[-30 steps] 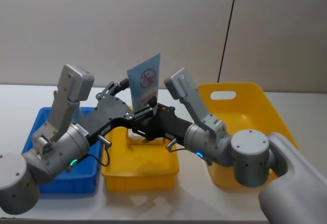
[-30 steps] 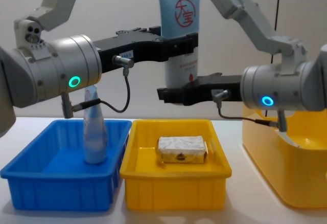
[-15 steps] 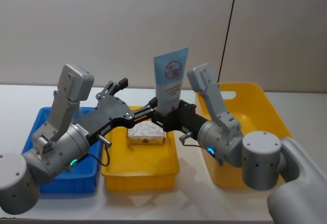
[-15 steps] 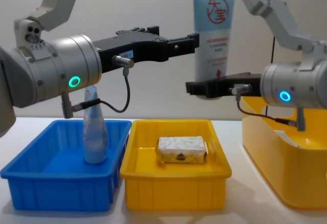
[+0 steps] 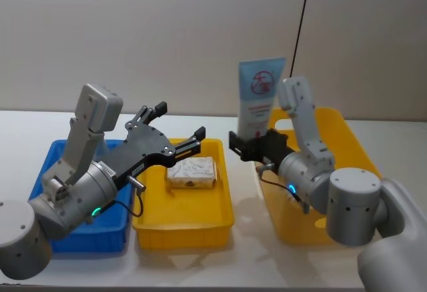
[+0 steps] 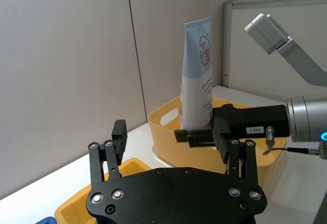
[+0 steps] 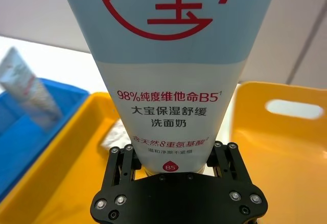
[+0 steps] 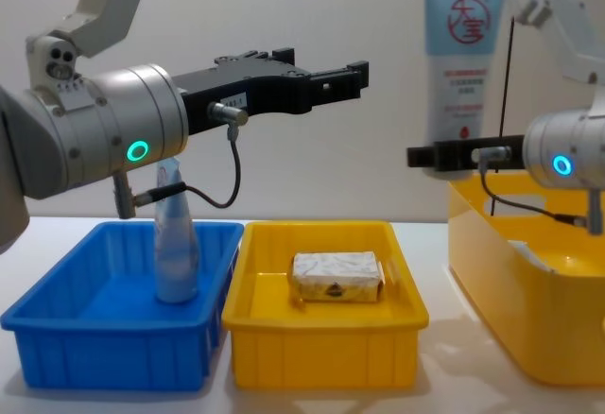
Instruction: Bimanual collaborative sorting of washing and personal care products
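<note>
The whitish wrapped bar (image 8: 337,276) lies flat in the small yellow tray (image 8: 324,353), toward that tray's far side, touching nothing but the tray floor. In the blue tray (image 8: 112,340) just beside it on the robot's left, the pale blue tube (image 8: 175,244) stands upright near the wall that the two trays share. Above the small yellow tray hangs the left gripper (image 5: 180,130), its black fingers (image 6: 118,132) spread apart with nothing between them, clear of the bar below. Past that tray's right edge, the right gripper (image 5: 255,143) is clamped on the lower end of the tall light-blue squeeze tube with red round logo (image 5: 260,105); the tube stands upright, crimped end up, with the logo near its top and its printed lines of text just above the finger pads, one pad on either side of its white lower part. The tube is held in the air over the near left rim of the large yellow bin (image 5: 347,142), well above the desk (image 5: 27,132), and well apart from the left gripper. The bin, with a handle slot in its far wall, stands at the desk's right end.
</note>
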Action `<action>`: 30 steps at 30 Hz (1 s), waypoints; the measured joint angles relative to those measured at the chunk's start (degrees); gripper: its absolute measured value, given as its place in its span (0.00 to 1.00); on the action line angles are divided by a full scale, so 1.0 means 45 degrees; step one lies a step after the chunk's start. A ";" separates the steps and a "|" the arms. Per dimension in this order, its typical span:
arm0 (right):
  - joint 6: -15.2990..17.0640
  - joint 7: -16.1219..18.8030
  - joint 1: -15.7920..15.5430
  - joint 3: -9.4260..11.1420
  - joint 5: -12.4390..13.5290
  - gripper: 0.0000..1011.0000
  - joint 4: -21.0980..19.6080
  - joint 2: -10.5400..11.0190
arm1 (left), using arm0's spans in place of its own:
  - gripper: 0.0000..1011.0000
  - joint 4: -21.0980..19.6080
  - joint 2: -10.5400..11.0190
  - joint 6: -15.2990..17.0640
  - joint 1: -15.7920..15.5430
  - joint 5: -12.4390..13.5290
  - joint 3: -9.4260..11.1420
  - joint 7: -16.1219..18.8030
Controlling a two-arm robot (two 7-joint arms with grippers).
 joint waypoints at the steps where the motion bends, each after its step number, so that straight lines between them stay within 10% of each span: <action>1: 0.0100 -0.0152 -0.0006 0.0082 0.0000 0.63 -0.0025 -0.0032 | 0.99 0.0000 0.0000 -0.0001 0.0000 0.0000 0.0000 0.0000; 17: 0.1980 -0.2690 0.0454 0.1453 -0.0184 0.63 0.0362 -0.0635 | 0.99 0.0000 0.0001 0.0000 0.0000 0.0000 0.0000 0.0000; 30: 0.3487 -0.4675 0.1844 0.2623 -0.0376 0.63 0.2345 -0.1103 | 0.99 0.0000 0.0000 -0.0001 0.0000 0.0000 -0.0001 0.0000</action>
